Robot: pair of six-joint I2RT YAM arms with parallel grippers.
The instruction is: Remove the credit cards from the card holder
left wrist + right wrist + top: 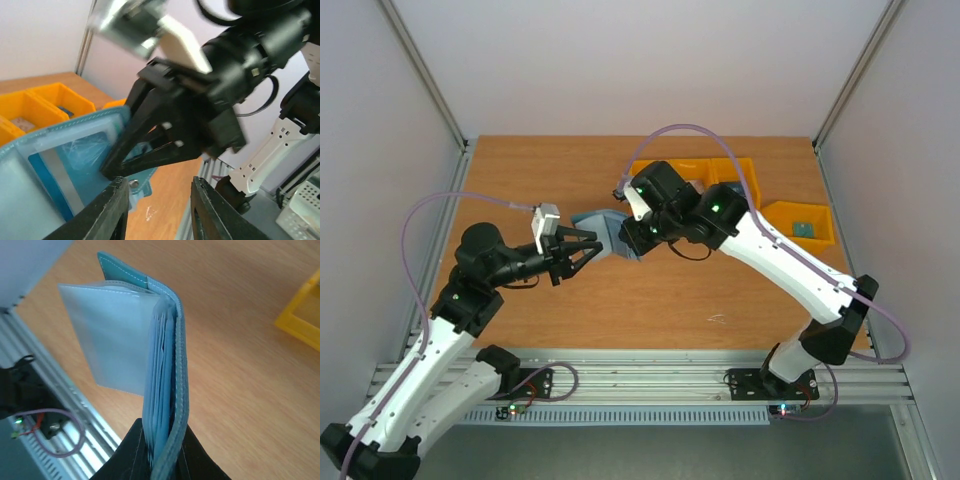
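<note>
Wooden counter [620,310] below; clamping flat teal bifold card holder [177,390] in right fingers [132,452], left fingers [107,212] parted, empty; no credit cards out yet.

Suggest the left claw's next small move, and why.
Probably ease the left claw onto the edge of the blue card: the right claw holds the card holder open, the card sits in its clear sleeve, and the left jaws stand apart, empty.

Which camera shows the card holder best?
Right wrist: the card holder fills the frame, edge-on, sleeves visible. Left wrist shows one panel, partly blocked by the right gripper. Top external shows only a small patch.
</note>
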